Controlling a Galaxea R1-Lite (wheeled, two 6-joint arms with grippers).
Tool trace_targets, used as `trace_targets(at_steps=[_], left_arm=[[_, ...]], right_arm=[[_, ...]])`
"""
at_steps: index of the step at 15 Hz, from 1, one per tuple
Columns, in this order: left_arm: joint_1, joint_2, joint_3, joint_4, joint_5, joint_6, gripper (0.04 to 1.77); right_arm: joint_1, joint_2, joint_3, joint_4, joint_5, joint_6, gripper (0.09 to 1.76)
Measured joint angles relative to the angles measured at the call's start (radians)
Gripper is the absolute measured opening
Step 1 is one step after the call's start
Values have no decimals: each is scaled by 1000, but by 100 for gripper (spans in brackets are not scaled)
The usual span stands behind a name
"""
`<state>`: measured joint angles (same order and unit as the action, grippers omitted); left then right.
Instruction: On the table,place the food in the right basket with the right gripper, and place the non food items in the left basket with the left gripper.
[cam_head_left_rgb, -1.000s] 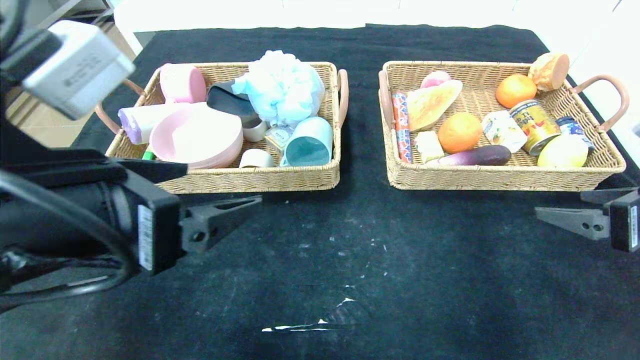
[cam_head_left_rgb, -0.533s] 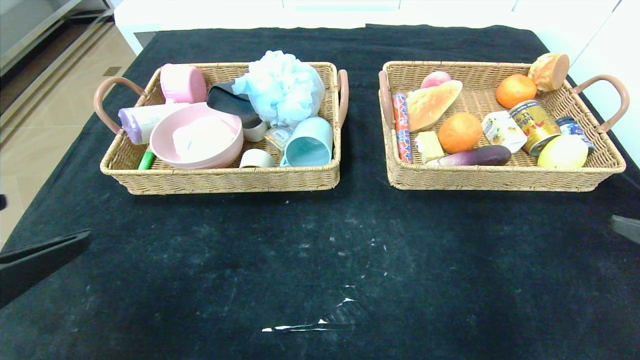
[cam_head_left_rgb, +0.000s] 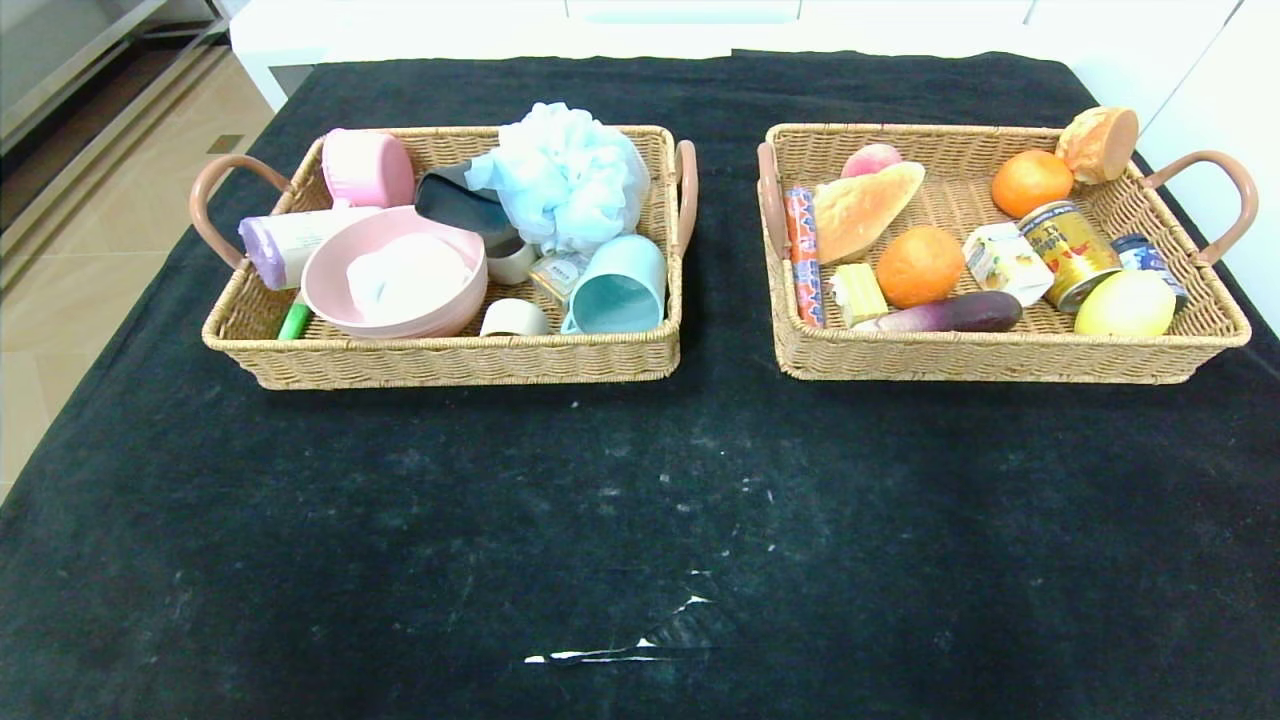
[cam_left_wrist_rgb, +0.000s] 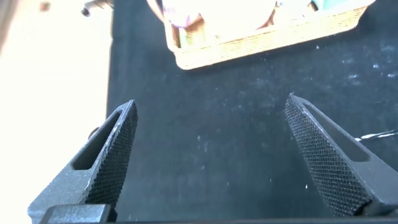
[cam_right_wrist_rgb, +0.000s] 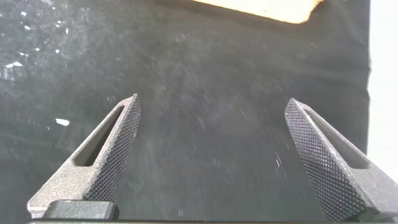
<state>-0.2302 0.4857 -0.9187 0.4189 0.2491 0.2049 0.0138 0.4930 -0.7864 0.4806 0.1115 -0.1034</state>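
Note:
The left basket (cam_head_left_rgb: 450, 360) holds the light-blue bath pouf (cam_head_left_rgb: 565, 175), the black pouch (cam_head_left_rgb: 462, 205), the gold-edged card box (cam_head_left_rgb: 556, 273) and the white soap bar (cam_head_left_rgb: 408, 275) in the pink bowl (cam_head_left_rgb: 330, 290). The right basket (cam_head_left_rgb: 1000, 360) holds the orange-red sausage stick (cam_head_left_rgb: 803, 255) and the white carton (cam_head_left_rgb: 1003, 260). Both arms are out of the head view. My left gripper (cam_left_wrist_rgb: 211, 107) is open and empty over the black table cloth (cam_head_left_rgb: 640, 500), near the left basket's corner (cam_left_wrist_rgb: 261, 40). My right gripper (cam_right_wrist_rgb: 212, 104) is open and empty over bare cloth.
The left basket also holds cups, a pink cup and a purple-capped bottle (cam_head_left_rgb: 285, 243). The right basket also holds oranges, bread, cans, an eggplant (cam_head_left_rgb: 955, 313) and a lemon. A white scuff (cam_head_left_rgb: 620, 650) marks the cloth near the front. The floor drops off at the left.
Both arms have drawn back out of the head view, the left one to the left and the right one to the right. The baskets' contents have not moved.

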Motion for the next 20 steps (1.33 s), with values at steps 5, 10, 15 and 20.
trace_targets(at_steps=[5,10,15,20], left_arm=[[85,-159,3,117,-79,-17,172],[167,-207,-10,120,-81,-66,172],[222,-316,98,110,-119,-64,172],[228,-446,266,59,-203,-66,172]], right_arm=[[-49,-196,77,31,1,-1,170],[-42,-275,116,20,-7,1,170],[-27,-378,177,-22,-18,-1,170],[-23,-449,358,-371,-144,-5,170]])
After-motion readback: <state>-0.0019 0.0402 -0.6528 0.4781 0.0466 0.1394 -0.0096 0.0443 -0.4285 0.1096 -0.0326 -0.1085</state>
